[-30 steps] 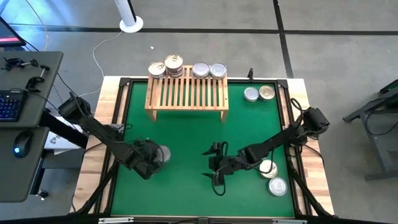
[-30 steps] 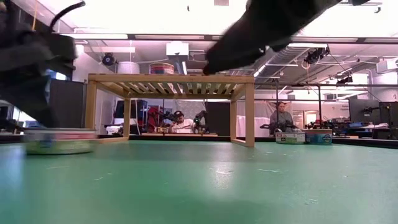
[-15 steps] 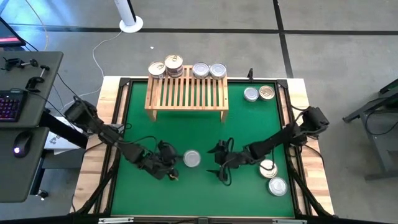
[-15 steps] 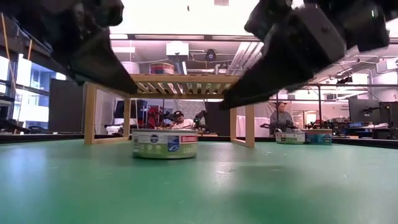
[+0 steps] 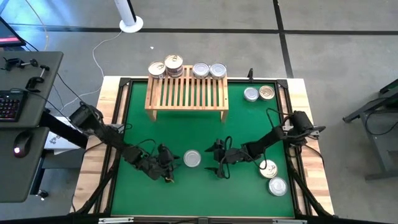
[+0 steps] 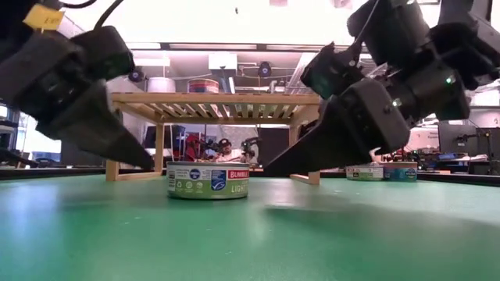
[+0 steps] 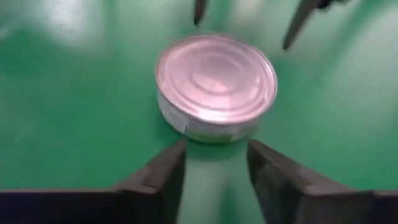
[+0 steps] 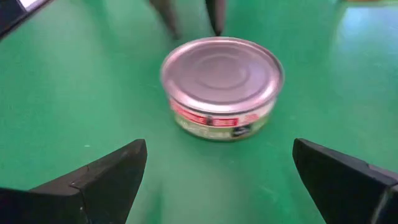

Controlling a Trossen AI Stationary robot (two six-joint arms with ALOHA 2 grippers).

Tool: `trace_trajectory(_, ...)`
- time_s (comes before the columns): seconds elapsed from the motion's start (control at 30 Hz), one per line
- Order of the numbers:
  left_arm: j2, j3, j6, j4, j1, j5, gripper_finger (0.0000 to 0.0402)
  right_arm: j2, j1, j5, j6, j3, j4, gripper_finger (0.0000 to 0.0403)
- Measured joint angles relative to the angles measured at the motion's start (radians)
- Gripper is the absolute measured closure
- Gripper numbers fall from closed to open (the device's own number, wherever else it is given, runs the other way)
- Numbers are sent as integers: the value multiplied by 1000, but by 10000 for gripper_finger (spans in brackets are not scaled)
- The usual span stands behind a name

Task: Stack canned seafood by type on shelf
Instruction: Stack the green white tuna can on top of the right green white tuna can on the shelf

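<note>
Counting ten tins total: five on the wooden shelf (image 5: 186,93), one of those stacked on another, plus five on the green mat (image 5: 186,134). Two grippers around, left gripper (image 5: 171,163) and right gripper (image 5: 217,160).

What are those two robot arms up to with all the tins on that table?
A silver-lidded tin sits on the green mat between the two arms. The left claw is just off its one side, fingers apart and not gripping it. The right claw faces it from the other side, wide open. Five tins sit along the back of the wooden shelf; more wait at the mat's right side.
</note>
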Motion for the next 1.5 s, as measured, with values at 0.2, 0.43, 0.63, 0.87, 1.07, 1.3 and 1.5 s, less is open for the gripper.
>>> trace_trajectory(0.2,104,-1,153,99,16,18,120,2,-39,-39,0,3,7,4)
trace_trajectory(0.43,216,8,281,330,72,26,79,2,-51,-95,-67,34,10,4)
trace_trajectory(0.63,211,19,325,341,97,46,78,2,-51,-108,-104,46,0,4)
trace_trajectory(0.87,214,21,347,372,125,74,78,2,-51,-130,-176,46,-62,4)
trace_trajectory(1.07,214,21,347,376,126,72,78,9,-55,-109,-148,45,-43,4)
trace_trajectory(1.3,214,21,347,384,144,76,78,129,-66,-110,-151,80,94,4)
trace_trajectory(1.5,213,18,365,391,162,93,84,169,-66,-104,-153,118,106,4)
